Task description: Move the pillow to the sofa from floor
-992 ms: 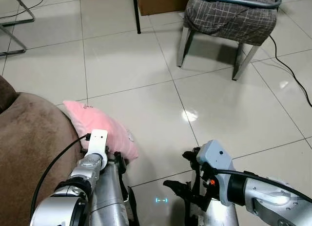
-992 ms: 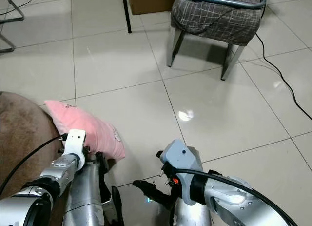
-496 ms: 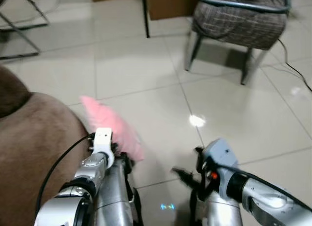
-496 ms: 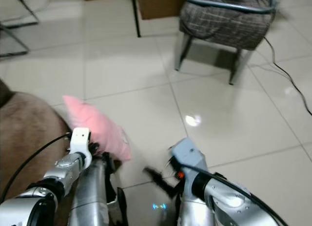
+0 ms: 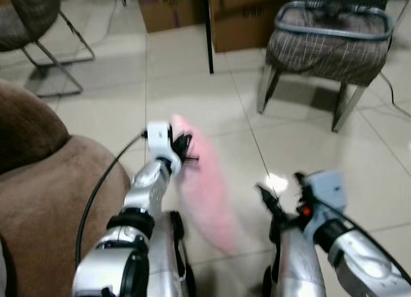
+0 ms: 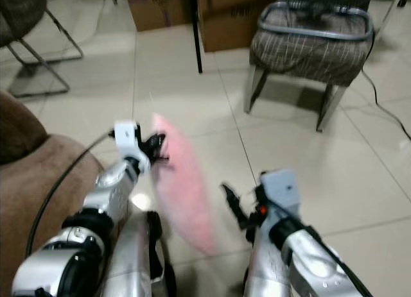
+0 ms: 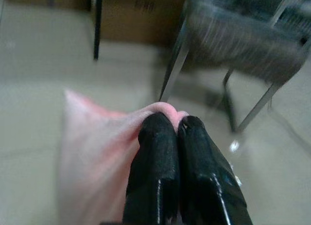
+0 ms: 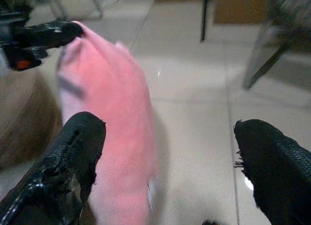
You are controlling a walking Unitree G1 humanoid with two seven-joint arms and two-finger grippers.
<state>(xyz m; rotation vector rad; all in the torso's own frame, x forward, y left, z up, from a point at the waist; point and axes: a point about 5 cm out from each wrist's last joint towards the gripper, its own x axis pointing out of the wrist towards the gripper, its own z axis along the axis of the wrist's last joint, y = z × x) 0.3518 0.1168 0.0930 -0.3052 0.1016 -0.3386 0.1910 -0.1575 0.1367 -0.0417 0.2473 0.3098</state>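
A pink pillow (image 5: 205, 185) hangs blurred in the air between my two arms, off the tiled floor. My left gripper (image 5: 183, 149) is shut on the pillow's top edge; in the left wrist view its black fingers (image 7: 163, 152) pinch a fold of the pink pillow (image 7: 92, 147). My right gripper (image 5: 276, 201) stands open to the pillow's right, not touching it; in the right wrist view its two fingers (image 8: 73, 152) are spread wide with the pillow (image 8: 116, 137) beyond them. The brown sofa (image 5: 45, 194) lies at my left.
A plaid-cushioned metal chair (image 5: 331, 47) stands ahead on the right. Cardboard boxes (image 5: 192, 11) and a black pole (image 5: 209, 34) are at the back. Another metal chair frame (image 5: 58, 59) is at the far left. A bright reflection marks the tiles (image 5: 277, 181).
My left gripper has lifted the pillow off the floor, so it now hangs upright. The camera has tilted up, showing more of the room. My right arm has risen slightly.
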